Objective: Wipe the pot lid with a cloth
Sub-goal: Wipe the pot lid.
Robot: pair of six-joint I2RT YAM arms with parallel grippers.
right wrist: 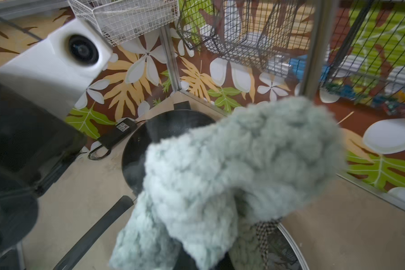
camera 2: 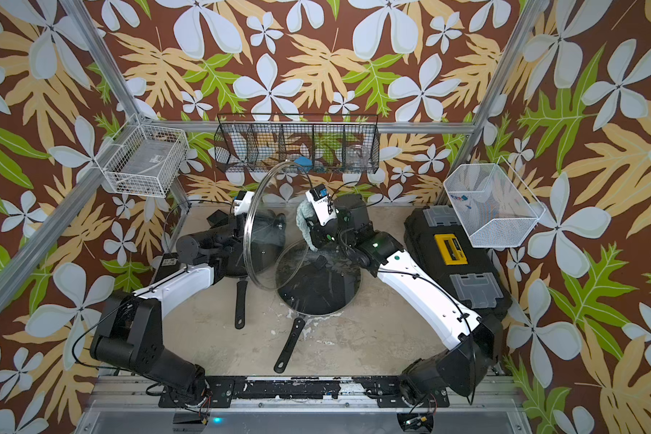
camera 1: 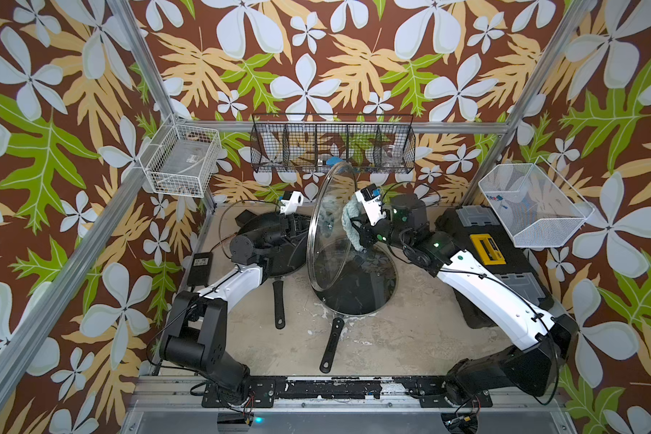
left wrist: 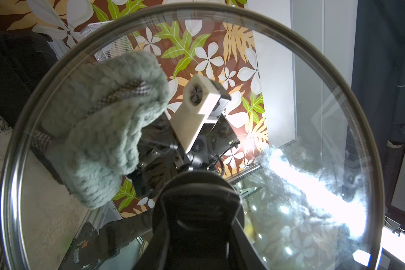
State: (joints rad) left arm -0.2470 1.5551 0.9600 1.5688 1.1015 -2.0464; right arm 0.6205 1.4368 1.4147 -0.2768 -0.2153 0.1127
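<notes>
I saw the pot lid up off the table on edge, near vertical, at about 11 o'clock from table centre in both top views. The left gripper was closed on its black handle; in the left wrist view the clear glass filled the frame.

The right gripper was clamped on the cloth, which was bunched up and hanging from the jaws. The cloth sat at 3 o'clock of the lid, on the face opposite the handle. Through the glass, the left wrist view showed the cloth lying against that face, at 10 o'clock of the handle. In the right wrist view the cloth blocked the middle and lower part of the frame, so I couldn't see the fingers there.

The smaller lid lay flat on a pan at 5 o'clock of the held lid, with the pan handle pointing to 6. A second pan sat at 9 o'clock, under the left arm. The black toolbox was at 3 o'clock on the table.
</notes>
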